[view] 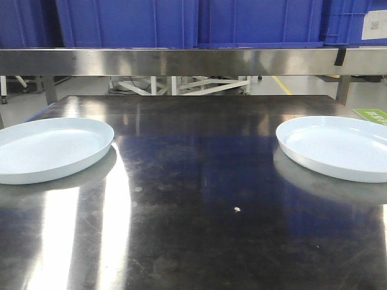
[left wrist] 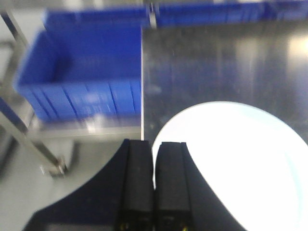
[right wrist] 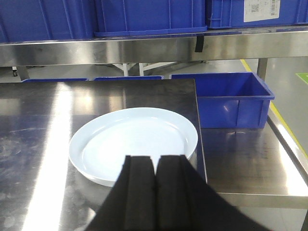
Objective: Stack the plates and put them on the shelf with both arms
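Note:
Two pale bluish-white plates lie on the dark steel tabletop (view: 199, 181). The left plate (view: 48, 148) is at the left edge, the right plate (view: 338, 146) at the right edge. In the left wrist view my left gripper (left wrist: 154, 144) is shut and empty, hovering at the left plate's (left wrist: 240, 163) near-left rim. In the right wrist view my right gripper (right wrist: 154, 159) is shut and empty, above the near rim of the right plate (right wrist: 134, 139). The shelf rail (view: 193, 60) runs across the back above the table. Neither gripper shows in the front view.
Blue plastic crates (view: 181, 21) stand on the shelf above the rail. Another blue crate (right wrist: 231, 98) sits on a lower steel surface right of the table, and one (left wrist: 77, 82) sits left of it. A small white crumb (view: 237, 209) lies mid-table.

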Action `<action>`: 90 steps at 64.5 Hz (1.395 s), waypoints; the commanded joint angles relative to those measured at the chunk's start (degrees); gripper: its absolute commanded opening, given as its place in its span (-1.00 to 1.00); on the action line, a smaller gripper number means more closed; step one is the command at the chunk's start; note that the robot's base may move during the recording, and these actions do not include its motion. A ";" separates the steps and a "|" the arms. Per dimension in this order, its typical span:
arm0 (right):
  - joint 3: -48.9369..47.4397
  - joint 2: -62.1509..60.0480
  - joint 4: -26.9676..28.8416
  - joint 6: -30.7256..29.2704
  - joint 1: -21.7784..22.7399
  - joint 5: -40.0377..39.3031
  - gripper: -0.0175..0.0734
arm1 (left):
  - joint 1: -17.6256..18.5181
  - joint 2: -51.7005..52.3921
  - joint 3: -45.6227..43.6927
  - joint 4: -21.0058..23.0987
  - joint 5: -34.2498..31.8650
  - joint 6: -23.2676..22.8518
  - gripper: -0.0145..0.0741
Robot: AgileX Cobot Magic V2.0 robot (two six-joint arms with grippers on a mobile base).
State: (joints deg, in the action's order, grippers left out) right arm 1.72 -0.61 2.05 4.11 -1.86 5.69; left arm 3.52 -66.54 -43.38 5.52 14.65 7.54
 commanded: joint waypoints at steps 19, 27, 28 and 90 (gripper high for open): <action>-0.01 -1.08 -0.01 -0.44 0.14 -4.79 -0.49 | -6.31 -22.60 -22.73 11.26 24.59 -0.09 -0.48; -0.01 -1.08 -0.01 -0.44 0.14 -4.79 -0.49 | -7.54 -27.07 -26.93 11.79 32.90 -0.09 -0.48; -0.01 -1.08 -0.01 -0.44 0.14 -4.79 -0.49 | -7.73 -27.41 -27.44 11.91 33.46 -0.09 -0.47; -0.01 -1.08 -0.01 -0.44 0.14 -4.79 -0.49 | -5.96 -35.53 -30.27 14.22 32.96 -0.09 0.12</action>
State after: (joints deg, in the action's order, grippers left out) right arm 1.72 -0.61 2.05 4.11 -1.86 5.69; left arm -3.03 -104.78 -71.58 18.26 48.56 7.54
